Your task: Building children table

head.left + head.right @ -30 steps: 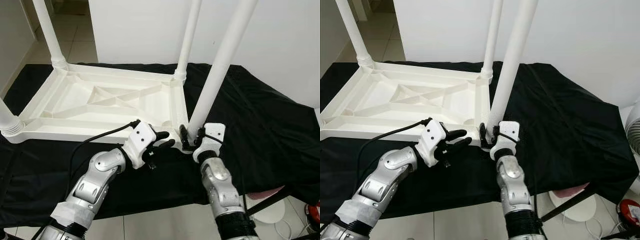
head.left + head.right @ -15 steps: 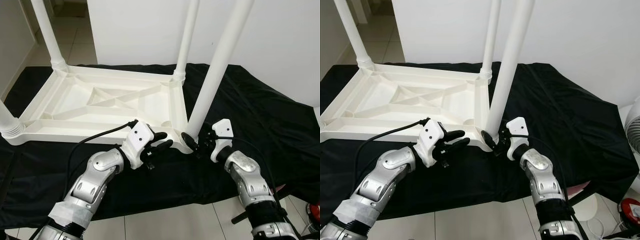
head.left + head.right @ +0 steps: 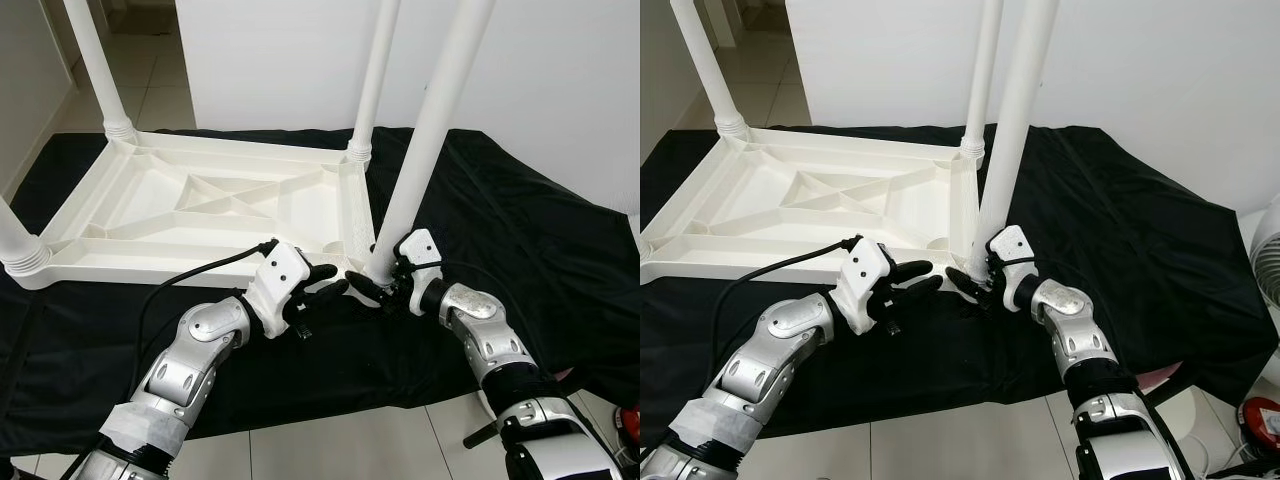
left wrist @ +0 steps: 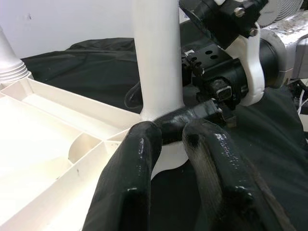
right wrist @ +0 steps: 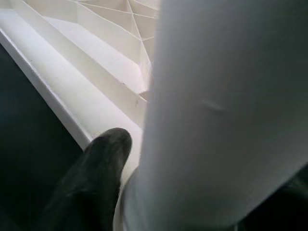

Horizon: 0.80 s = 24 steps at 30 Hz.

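Observation:
A white plastic children's table [image 3: 150, 268] lies upside down on a black cloth, its legs pointing up. The near right leg [image 3: 420, 150] stands a little tilted in its corner socket. My right gripper [image 3: 378, 285] comes in from the right and is shut on the base of this leg [image 5: 221, 110], with one finger [image 5: 96, 163] lying against the table rim. Just left of that corner, my left gripper [image 3: 335, 280] hovers open, its fingers [image 4: 139, 159] a little apart with nothing between them, pointing at the leg base [image 4: 156, 57].
The black cloth [image 3: 520, 230] covers a low surface whose front edge runs near my arms, with tiled floor below. A white wall stands behind. A fan [image 3: 1265, 260] and a red object [image 3: 1260, 420] sit at the right, and a white round object [image 3: 540, 420] on the floor.
My right arm swung out to the right and its gripper came back onto the base of the near right leg from that side. The left gripper has stayed in place.

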### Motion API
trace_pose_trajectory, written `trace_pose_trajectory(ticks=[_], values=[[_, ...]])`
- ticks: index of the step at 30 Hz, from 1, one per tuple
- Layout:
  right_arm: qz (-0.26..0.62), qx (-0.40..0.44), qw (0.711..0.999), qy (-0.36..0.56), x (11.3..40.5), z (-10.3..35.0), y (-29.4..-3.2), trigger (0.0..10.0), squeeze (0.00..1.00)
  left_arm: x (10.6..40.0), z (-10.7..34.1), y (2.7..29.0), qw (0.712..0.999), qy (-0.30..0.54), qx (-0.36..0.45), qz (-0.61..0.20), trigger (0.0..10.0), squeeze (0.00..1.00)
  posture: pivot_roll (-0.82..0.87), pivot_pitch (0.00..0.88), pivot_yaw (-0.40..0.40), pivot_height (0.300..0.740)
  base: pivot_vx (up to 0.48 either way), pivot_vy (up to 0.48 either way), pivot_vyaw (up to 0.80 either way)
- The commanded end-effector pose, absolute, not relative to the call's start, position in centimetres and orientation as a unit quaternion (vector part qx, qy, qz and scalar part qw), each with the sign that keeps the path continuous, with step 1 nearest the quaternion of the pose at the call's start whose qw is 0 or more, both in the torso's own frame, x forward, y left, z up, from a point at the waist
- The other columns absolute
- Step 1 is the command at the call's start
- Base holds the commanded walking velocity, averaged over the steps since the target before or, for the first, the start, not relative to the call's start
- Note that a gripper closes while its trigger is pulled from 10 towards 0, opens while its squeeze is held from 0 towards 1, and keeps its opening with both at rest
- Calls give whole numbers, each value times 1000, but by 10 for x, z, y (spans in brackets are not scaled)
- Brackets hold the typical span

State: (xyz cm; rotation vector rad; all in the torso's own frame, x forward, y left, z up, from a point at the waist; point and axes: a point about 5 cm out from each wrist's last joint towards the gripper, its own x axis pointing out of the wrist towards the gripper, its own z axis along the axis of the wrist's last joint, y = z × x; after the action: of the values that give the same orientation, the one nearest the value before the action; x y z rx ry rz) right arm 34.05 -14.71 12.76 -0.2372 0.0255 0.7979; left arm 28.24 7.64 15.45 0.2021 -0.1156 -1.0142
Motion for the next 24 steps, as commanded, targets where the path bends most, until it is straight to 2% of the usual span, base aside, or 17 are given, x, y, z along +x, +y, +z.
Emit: trace_pose_trajectory(ticks=[1,11,12,13,14,19,20,24], values=[[405,-118,906,27,339,121,-143,0,0,281,157,72,855,-55,99,-506,10000,0,62,0,-57,740,0,0,0],[401,-90,911,34,340,115,-152,0,0,278,149,73,855,-43,110,-504,10000,0,63,12,-69,740,0,0,0],[401,-87,912,32,340,115,-152,5020,0,279,148,73,859,-45,110,-498,10000,0,64,13,-72,740,0,0,0],[401,-87,912,32,340,115,-152,5020,0,279,148,73,859,-45,110,-498,10000,0,64,13,-72,740,0,0,0],[392,-79,916,24,339,115,-151,10000,0,283,145,74,867,-42,110,-484,10000,0,60,16,-73,740,0,0,0],[383,-58,922,4,336,118,-149,10000,0,282,140,75,869,-25,95,-485,10000,0,51,24,-73,740,0,0,0],[376,-51,925,0,335,118,-149,10000,0,281,138,75,867,-16,78,-491,10000,1000,47,28,-73,740,0,0,0],[365,-41,930,-6,332,118,-148,10000,0,279,137,76,863,-13,65,-501,10000,1000,44,34,-71,740,0,0,0]])
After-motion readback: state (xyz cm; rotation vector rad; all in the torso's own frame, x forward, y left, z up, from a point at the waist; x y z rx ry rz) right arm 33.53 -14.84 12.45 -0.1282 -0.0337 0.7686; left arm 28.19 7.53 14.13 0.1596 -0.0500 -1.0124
